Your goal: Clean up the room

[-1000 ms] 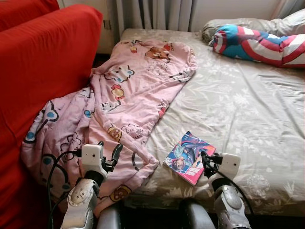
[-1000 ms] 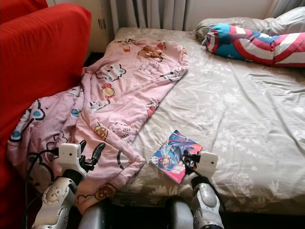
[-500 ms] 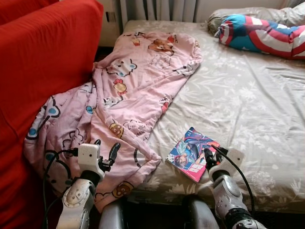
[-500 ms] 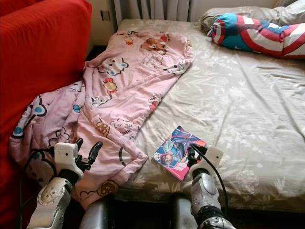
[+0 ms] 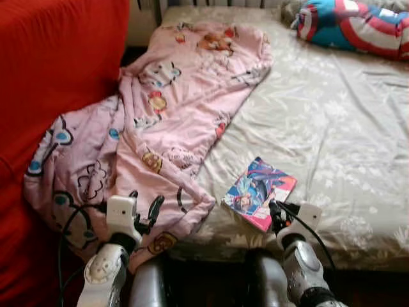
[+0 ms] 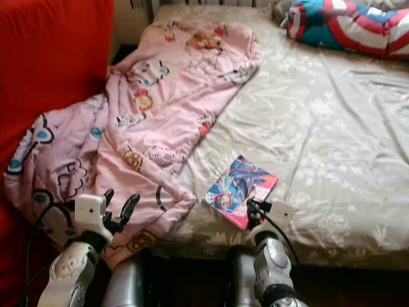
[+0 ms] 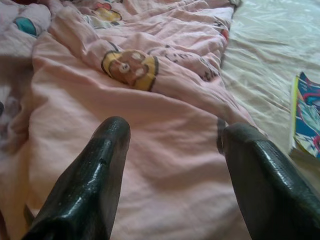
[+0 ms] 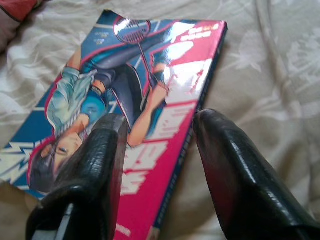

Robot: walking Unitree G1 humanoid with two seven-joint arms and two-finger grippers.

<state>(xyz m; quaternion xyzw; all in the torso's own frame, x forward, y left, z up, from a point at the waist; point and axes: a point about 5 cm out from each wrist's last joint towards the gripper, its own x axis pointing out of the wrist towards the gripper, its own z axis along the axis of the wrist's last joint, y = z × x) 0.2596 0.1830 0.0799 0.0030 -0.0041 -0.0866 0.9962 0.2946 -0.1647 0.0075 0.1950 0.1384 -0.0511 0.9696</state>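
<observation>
Right wrist view: the right end effector (image 8: 157, 150) hangs just over the near end of a comic book (image 8: 135, 100), its two black fingers (image 8: 100, 165) spread apart, one above the glossy pink and blue cover, the other above the book's edge and the sheet beside it; nothing is held between them.
Comic book: lies flat on the bed (image 5: 345, 128) close to its near edge, cover up, just beside the lower corner of the blanket (image 5: 166, 128) but apart from it.
Left end effector (image 5: 144, 210): raised over the near, hanging part of the pink blanket, fingers parted wide with nothing gripped; in the left wrist view the pink cloth with a yellow cartoon face (image 7: 131, 68) fills the space beyond the fingertips.
Blanket: pink, printed with cartoon animals, crumpled in a long diagonal from the far left of the bed down to its near corner, where it spills off the side against the red sofa (image 5: 57, 70).
Bed: covered by a beige sheet with a pale floral pattern, wrinkled.
Pillow (image 5: 358, 29): red, white and blue with stripes, at the far right end of the bed, well apart from the book.
</observation>
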